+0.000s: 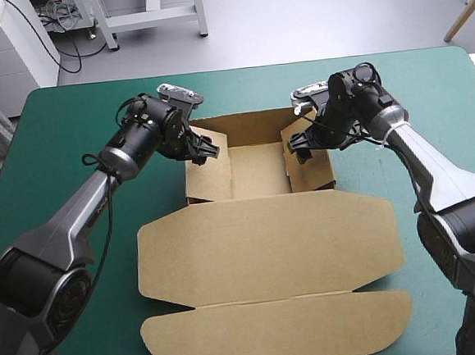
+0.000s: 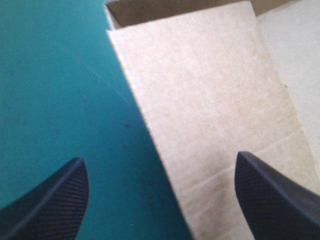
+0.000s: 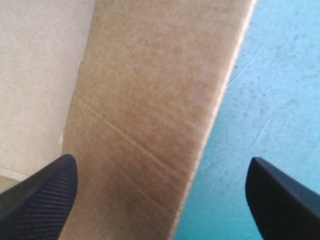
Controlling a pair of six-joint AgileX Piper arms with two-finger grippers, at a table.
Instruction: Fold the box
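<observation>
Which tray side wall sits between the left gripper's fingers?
The left side wall: the left gripper stands open over it. The right gripper, also open, is at the opposite, right wall.

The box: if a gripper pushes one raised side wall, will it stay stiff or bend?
The box is thin brown board, so it is probably light and may slide on the teal-green cover. The raised side wall likely folds at its crease. The flat lid would probably sag if lifted by one edge.

The right end effector [image 3: 161, 161] spread wide — box [image 3: 150, 100] wall between its fingers [image 3: 45, 200], teal-green cover [image 3: 270, 100] beside.
</observation>
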